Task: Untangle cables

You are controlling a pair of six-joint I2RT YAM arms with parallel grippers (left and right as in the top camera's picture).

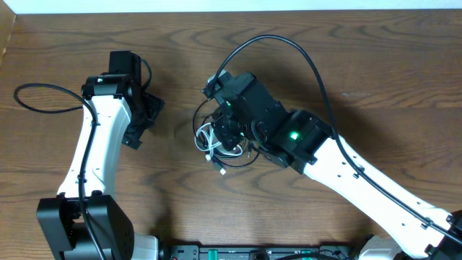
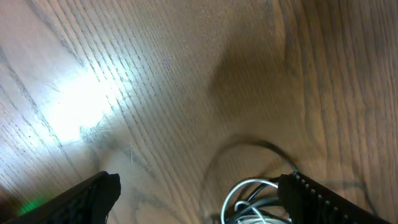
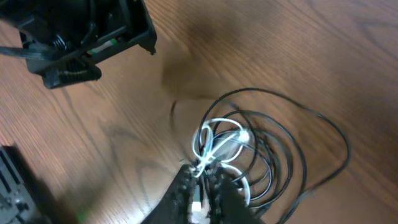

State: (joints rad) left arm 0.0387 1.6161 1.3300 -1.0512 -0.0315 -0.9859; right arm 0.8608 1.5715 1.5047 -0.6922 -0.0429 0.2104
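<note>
Right claw (image 3: pixel 202 182) is clenching the white cable (image 3: pixel 219 142) at the near edge of the tangle (image 1: pixel 216 141) held up above the bench (image 1: pixel 375 43), while the two black cables (image 3: pixel 292 140) are looping away toward 2 o'clock in its wrist view. Left claw (image 1: pixel 146 117) is hanging released, apart from the tangle, which is at its 3 o'clock overhead; the right arm is plainly nearer for the coming pull.
</note>
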